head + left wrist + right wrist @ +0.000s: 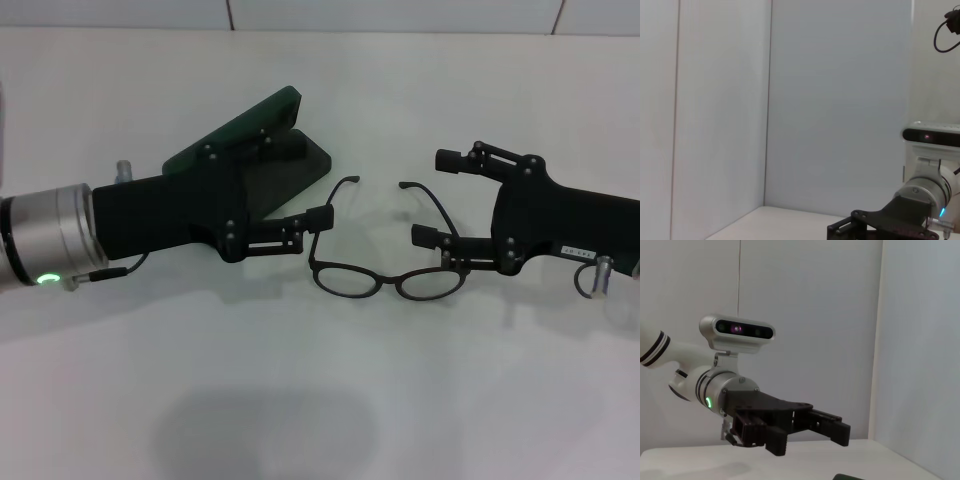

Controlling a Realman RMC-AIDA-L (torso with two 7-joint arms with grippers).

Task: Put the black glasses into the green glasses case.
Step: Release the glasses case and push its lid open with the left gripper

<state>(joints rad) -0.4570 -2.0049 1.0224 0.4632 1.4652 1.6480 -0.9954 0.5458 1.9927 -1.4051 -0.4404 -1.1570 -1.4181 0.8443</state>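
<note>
The black glasses (388, 283) lie on the white table, lenses toward me, temple arms unfolded and pointing away. The green glasses case (255, 120) stands open at the back left, lid raised, and my left arm partly covers it. My left gripper (308, 180) is open in front of the case, its near finger (320, 217) high above the glasses' left temple arm. It also shows in the right wrist view (810, 437). My right gripper (433, 197) is open, its fingers well above the table, holding nothing.
The white table (330, 400) spreads out in front of the glasses. White walls close off the back. The left wrist view shows my right arm's gripper (850, 227) over the table. A corner of the case (847, 476) shows in the right wrist view.
</note>
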